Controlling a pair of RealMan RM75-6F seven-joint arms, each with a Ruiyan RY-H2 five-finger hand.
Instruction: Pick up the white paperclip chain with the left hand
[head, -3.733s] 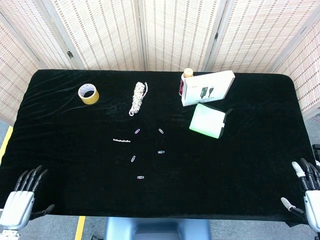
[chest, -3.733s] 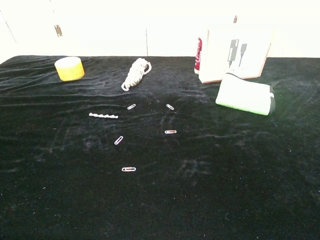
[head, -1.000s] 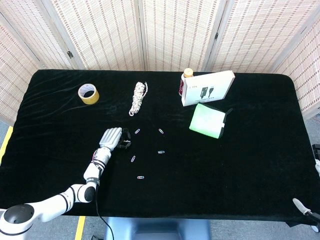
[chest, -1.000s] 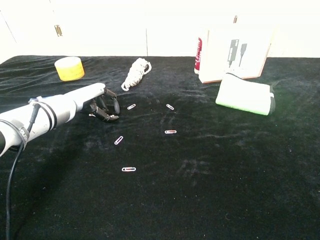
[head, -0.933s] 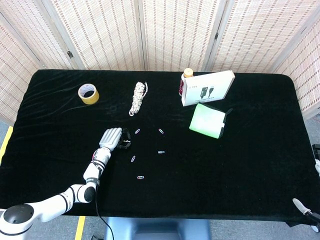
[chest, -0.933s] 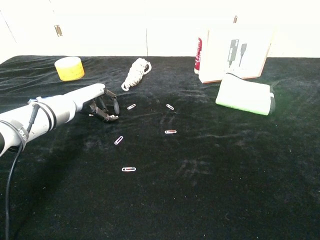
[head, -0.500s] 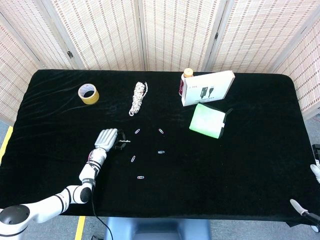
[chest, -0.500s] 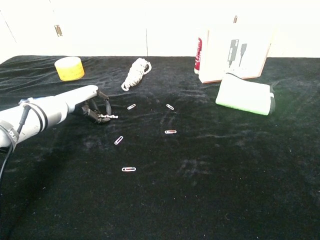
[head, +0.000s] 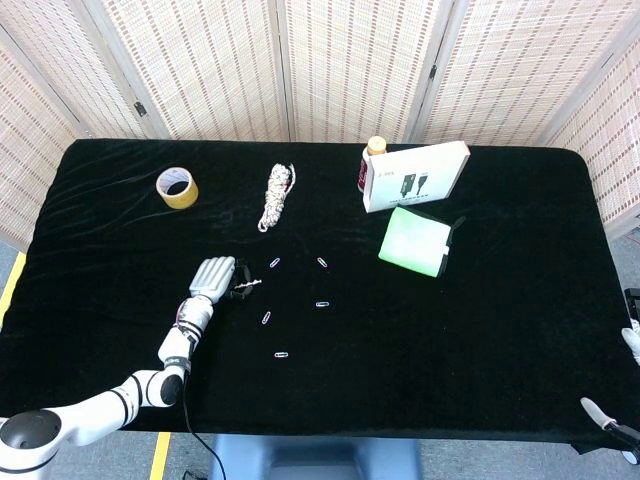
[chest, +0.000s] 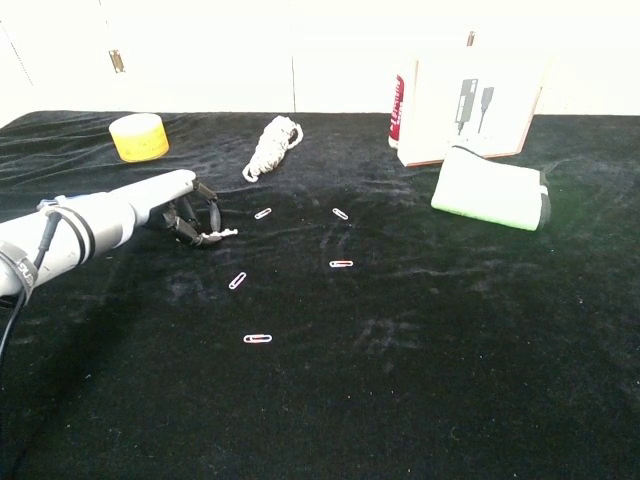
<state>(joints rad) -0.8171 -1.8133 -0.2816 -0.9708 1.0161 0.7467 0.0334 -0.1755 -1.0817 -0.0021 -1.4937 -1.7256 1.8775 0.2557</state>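
On black cloth our left hand (chest: 178, 212) had its fingers clamped on the white paperclip chain (chest: 218, 235), so we judged only the lifting was left.

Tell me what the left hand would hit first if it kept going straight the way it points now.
The left hand, holding the white paperclip chain, points up and right across the table. Likely first: the loose paperclip just beyond its fingertips, though depth is hard to judge.
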